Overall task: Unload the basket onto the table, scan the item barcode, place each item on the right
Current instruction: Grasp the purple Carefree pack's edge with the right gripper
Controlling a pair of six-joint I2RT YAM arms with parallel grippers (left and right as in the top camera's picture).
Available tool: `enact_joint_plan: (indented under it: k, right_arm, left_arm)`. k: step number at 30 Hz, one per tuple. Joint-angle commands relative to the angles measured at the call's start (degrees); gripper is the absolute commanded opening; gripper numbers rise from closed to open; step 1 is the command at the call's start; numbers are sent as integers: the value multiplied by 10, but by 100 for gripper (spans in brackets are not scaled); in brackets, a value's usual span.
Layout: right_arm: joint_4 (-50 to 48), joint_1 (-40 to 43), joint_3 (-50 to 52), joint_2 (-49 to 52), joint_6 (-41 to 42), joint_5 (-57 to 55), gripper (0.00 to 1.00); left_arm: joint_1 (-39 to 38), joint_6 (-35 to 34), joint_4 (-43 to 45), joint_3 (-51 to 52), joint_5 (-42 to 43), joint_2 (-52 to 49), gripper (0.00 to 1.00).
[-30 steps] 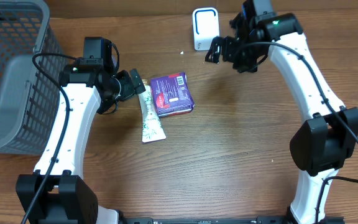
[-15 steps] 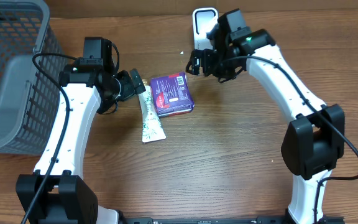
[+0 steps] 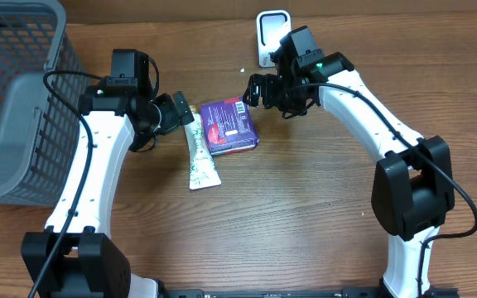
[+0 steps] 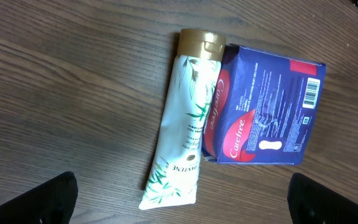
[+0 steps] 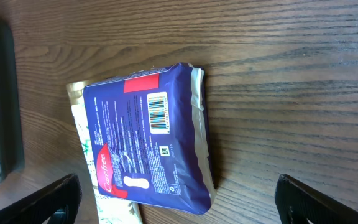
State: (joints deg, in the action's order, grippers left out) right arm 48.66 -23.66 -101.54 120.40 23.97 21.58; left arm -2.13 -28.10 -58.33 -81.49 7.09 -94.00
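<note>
Purple pack (image 3: pixel 230 126), barcode (image 5: pixel 158 112) up, on wooden table (image 3: pixel 305 207), touching white tube (image 3: pixel 199 153)

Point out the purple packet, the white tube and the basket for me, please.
purple packet (image 5: pixel 157 113), right wrist view, on its barcode
white tube (image 4: pixel 199 43), left wrist view, on its gold cap
basket (image 3: pixel 23 37), overhead view, on its mesh wall

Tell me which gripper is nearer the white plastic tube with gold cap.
Left. The left gripper is beside the tube's cap; the right gripper is beyond the purple packet.
</note>
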Motion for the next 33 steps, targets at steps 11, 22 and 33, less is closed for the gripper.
enact_joint_plan:
  k: [11, 22, 33]
  right_arm:
    - [0, -15, 3, -7, 5, -5, 100]
    - [-2, -27, 4, -7, 0, -10, 100]
    - [-133, -31, 111, -6, 1, -10, 83]
  left_arm:
    - [2, 2, 1, -10, 4, -5, 100]
    - [2, 2, 1, -10, 4, -5, 100]
    - [2, 2, 1, -10, 4, -5, 100]
